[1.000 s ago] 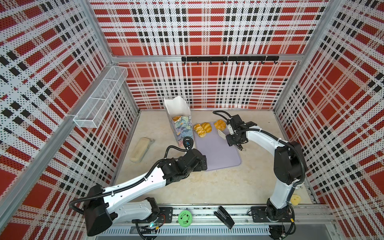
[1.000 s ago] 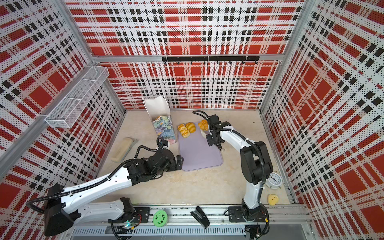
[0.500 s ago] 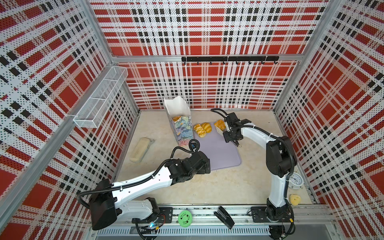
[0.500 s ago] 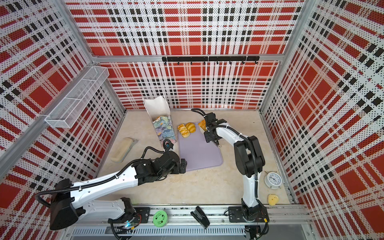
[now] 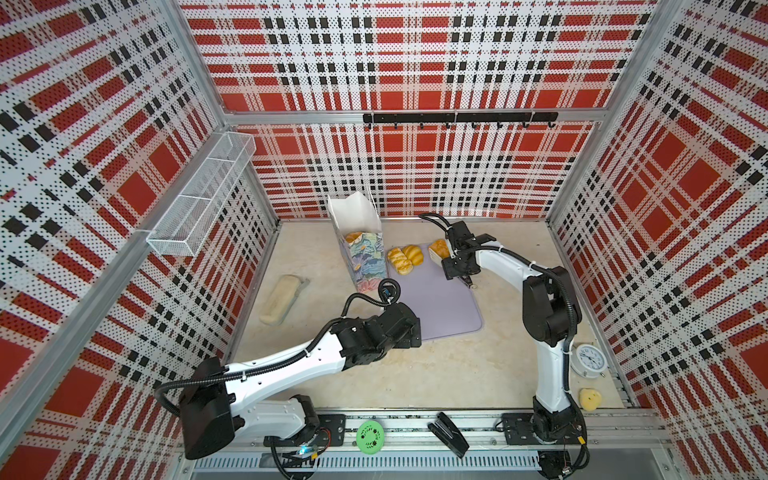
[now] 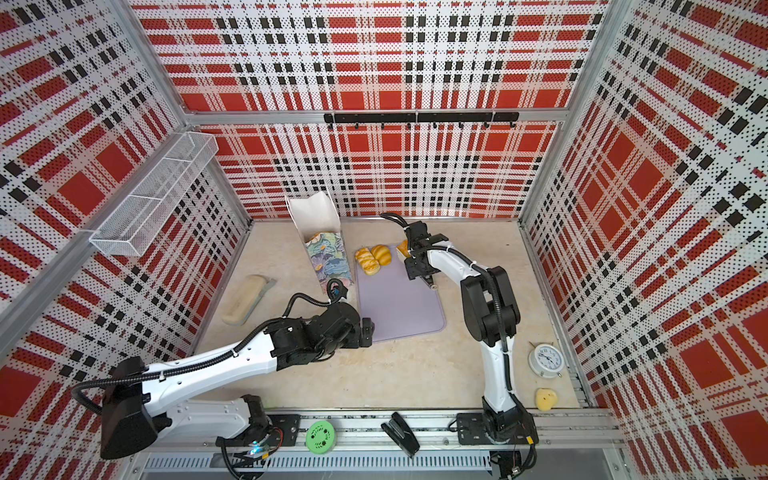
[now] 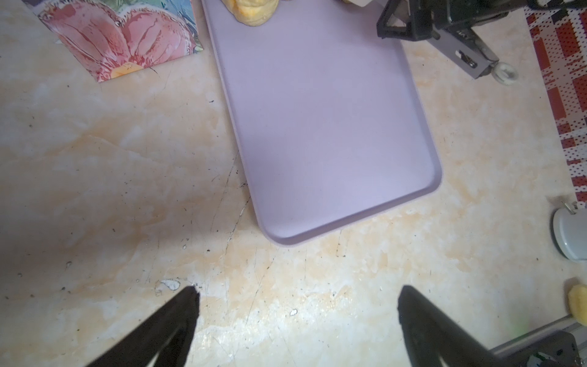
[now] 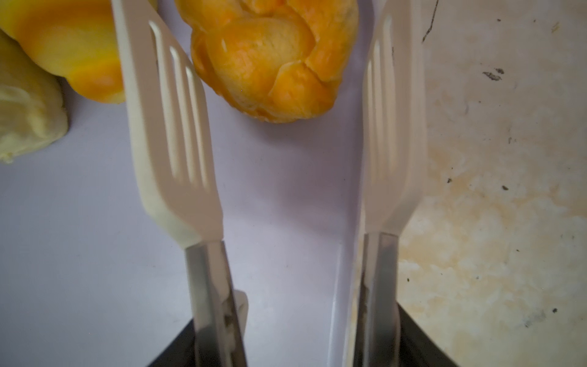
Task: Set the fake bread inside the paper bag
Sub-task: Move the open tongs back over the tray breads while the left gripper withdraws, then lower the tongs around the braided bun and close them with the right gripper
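Observation:
The floral paper bag (image 5: 361, 253) stands open at the back, with one piece of fake bread (image 5: 354, 237) showing in its mouth. Two golden rolls (image 5: 405, 258) lie on the far end of the lavender tray (image 5: 440, 307). A braided roll (image 8: 270, 60) lies between the spread white blades of a pair of tongs (image 8: 171, 127), untouched by either blade. My right gripper (image 5: 455, 257) holds the tongs' metal handles. My left gripper (image 7: 297, 295) hangs open and empty over bare table by the tray's near corner.
A beige oblong block (image 5: 279, 299) lies left of the bag. A white clock (image 5: 589, 360) and a pale-yellow lump (image 5: 590, 399) sit at the near right. A green disc (image 5: 370, 434) and a black stapler (image 5: 449, 434) rest on the front rail.
My right gripper has moved towards the back, to the braided roll, and the tongs' blades have spread. My left arm has barely moved.

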### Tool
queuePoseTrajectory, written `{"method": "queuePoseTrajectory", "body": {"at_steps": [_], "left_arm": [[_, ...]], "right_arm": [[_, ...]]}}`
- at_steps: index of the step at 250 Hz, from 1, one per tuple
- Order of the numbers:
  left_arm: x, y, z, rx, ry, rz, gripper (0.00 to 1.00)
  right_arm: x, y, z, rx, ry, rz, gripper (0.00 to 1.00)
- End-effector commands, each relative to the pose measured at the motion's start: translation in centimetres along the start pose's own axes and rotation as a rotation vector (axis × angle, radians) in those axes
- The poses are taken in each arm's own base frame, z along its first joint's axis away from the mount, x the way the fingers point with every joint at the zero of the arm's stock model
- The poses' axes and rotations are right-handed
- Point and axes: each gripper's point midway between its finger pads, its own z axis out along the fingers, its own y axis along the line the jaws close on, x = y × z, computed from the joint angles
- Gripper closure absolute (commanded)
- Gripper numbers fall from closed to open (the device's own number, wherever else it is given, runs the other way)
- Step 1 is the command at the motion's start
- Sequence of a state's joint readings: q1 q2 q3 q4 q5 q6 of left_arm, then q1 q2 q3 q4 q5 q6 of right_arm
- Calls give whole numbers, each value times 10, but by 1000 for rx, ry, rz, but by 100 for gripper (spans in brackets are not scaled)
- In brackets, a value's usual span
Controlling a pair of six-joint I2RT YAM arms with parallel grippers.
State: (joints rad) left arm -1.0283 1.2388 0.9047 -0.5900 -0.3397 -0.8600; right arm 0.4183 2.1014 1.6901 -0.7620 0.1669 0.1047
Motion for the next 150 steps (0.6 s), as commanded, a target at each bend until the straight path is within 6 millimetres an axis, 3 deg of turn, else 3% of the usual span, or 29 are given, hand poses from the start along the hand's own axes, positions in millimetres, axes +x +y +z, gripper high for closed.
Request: {"method": "queuePoseTrajectory", "body": {"at_steps": [1,76,127,150], "left_arm": [[-11,-10,-5,26,-35,-23,1],[-13,-9,-7,25,-45,-23,1],[-13,-7,-8,22,-51,-26,1],[-14,-7,-9,24,-54,-26,1]], "right_arm": [[-17,-6,-1,32,-35,5,31],[-19,-4,11,33,3,-26,34],[-9,3,11,-7,41,-64,50],[-2,7,5,-40,46,-70,51]]}}
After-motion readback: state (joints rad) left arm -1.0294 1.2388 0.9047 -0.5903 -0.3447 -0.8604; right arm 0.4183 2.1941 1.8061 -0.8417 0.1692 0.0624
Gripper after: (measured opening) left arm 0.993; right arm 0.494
